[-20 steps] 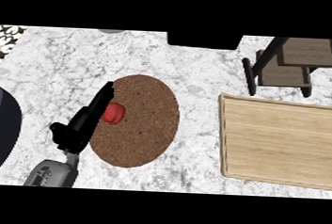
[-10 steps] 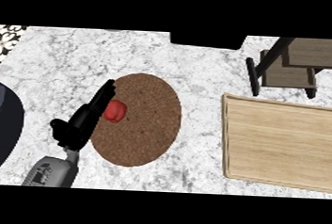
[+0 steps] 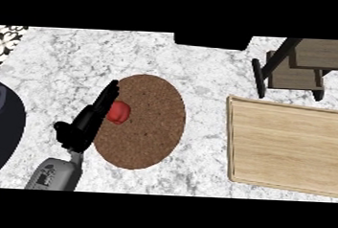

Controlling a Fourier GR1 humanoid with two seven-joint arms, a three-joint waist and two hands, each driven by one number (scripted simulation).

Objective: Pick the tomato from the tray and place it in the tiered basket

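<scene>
Marbled bench carries a round brown tray with the tomato at its left edge. Your left hand rests alongside it, fingers straight, not yet curled round. Wrap it before lifting toward the tiered basket far right.

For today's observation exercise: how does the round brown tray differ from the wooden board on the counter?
The tray is round, dark brown and speckled; the board is rectangular, pale and wood-grained. The tray carries a tomato, with a robot hand beside it; the board carries nothing. Both lie flat on the counter.
</scene>
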